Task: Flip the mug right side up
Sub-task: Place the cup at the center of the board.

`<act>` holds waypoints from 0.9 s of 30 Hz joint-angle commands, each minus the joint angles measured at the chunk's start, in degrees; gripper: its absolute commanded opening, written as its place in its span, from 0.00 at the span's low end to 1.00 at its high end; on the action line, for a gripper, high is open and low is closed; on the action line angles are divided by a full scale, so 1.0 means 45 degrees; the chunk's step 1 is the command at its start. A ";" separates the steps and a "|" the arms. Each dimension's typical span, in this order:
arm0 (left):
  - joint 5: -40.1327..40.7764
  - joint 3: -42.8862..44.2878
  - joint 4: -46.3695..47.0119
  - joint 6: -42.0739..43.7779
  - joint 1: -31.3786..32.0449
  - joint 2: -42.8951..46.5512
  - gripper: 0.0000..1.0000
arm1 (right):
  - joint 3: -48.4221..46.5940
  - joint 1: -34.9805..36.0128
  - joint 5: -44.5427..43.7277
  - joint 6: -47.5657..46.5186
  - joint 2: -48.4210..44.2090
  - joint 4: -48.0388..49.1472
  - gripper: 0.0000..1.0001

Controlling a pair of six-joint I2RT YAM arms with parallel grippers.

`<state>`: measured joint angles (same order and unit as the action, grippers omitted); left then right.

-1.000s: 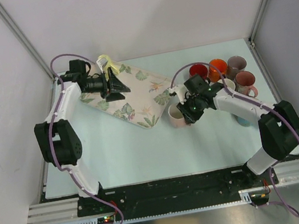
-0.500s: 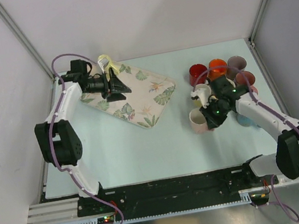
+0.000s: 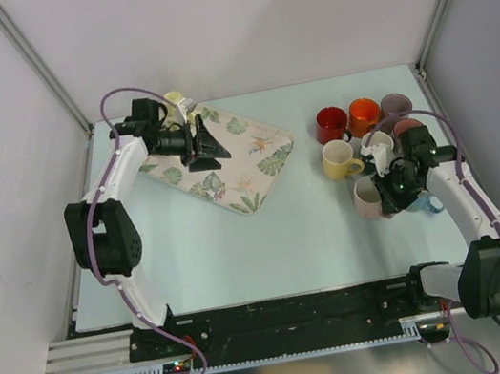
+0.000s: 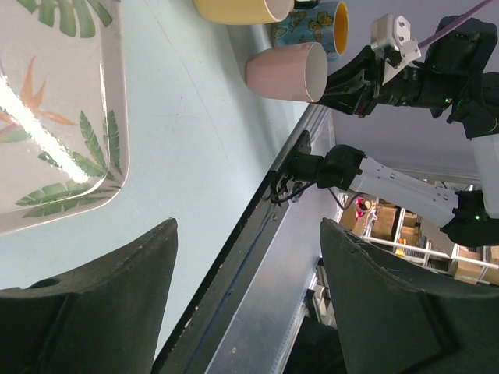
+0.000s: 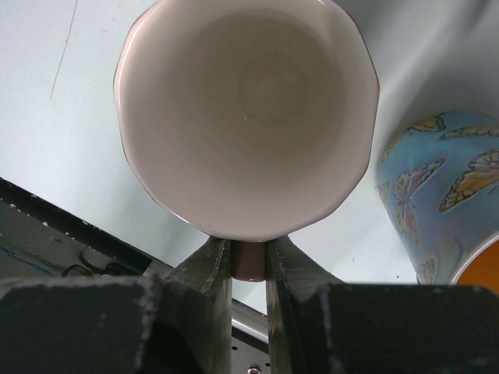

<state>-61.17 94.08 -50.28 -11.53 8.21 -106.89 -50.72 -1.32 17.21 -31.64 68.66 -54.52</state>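
The pink mug [image 3: 364, 198] [image 4: 284, 72] is held upright low over the table, near the front of the mug cluster. Its white inside [image 5: 245, 109] faces the right wrist camera. My right gripper [image 3: 388, 194] [image 5: 249, 251] is shut on the mug's handle [image 5: 249, 263], one finger on either side of it. My left gripper [image 3: 215, 146] [image 4: 248, 227] hangs open over the floral tray [image 3: 244, 164] with nothing between its fingers.
A blue butterfly mug [image 3: 429, 204] [image 5: 437, 195] stands right beside the held mug. Yellow [image 3: 337, 161], red [image 3: 331, 121], orange [image 3: 364, 113] and mauve [image 3: 396, 106] mugs crowd the back right. A yellow object [image 3: 175, 100] lies at the tray's back corner. The table's black front edge [image 4: 257, 226] is close.
The right arm has carried the pink mug from beside the tray to the right and nearer the front, next to the butterfly mug. The left gripper has shifted slightly right.
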 commanded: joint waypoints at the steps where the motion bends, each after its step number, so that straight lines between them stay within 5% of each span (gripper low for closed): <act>1: -0.0094 0.0265 0.0064 0.0160 0.0132 -0.0001 0.77 | 0.0549 -0.0409 -0.0909 -0.0398 -0.0319 -0.0628 0.00; 23: -0.0094 0.0132 0.0042 0.0197 0.0437 0.0032 0.77 | 0.0685 -0.2411 -0.1326 0.0139 -0.0160 0.0213 0.00; 27: -0.0090 0.0170 0.0051 0.0199 0.0443 0.0057 0.77 | 0.0686 -0.2439 -0.1138 -0.0069 -0.0129 -0.0006 0.17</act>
<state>-61.17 94.08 -50.30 -11.53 9.91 -106.89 -48.84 -11.49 17.91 -31.53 67.26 -52.14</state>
